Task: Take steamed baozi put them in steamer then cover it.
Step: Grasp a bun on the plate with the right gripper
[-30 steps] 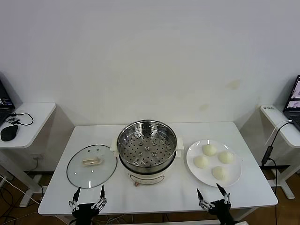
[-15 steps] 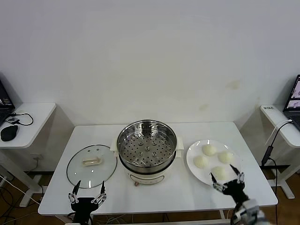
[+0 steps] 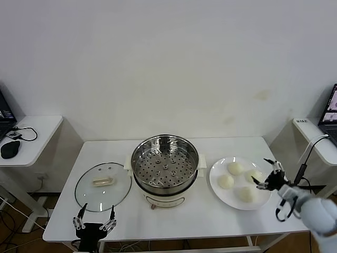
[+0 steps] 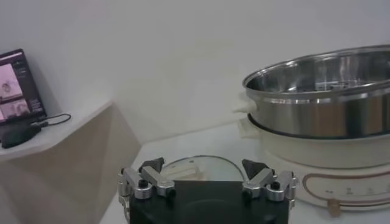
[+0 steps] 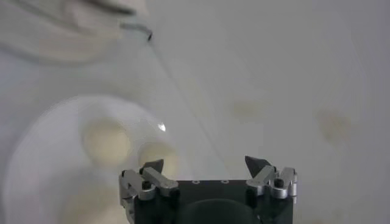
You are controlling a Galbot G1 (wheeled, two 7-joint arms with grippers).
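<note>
The steamer (image 3: 165, 168) stands open at the table's middle, its perforated tray bare. It also shows in the left wrist view (image 4: 323, 91). Four baozi lie on a white plate (image 3: 214, 179) to its right: (image 3: 235, 168), (image 3: 253, 174), (image 3: 225, 181), (image 3: 246, 194). The glass cover (image 3: 102, 185) lies flat to the steamer's left, and shows in the left wrist view (image 4: 194, 166). My right gripper (image 3: 265, 172) is open and empty, raised at the plate's right edge beside the rightmost baozi; its wrist view shows three baozi (image 5: 106, 140), (image 5: 157, 159) on the left. My left gripper (image 3: 95, 220) is open and empty at the front edge, before the cover.
Side desks flank the table: the left one (image 3: 31, 137) holds a mouse and cable, the right one (image 3: 316, 142) a laptop and a hanging cable (image 3: 301, 174) close to my right arm. A white wall stands behind.
My right gripper has risen from the table's front edge and swung out to the plate's right side. My left gripper has risen a little at the front edge.
</note>
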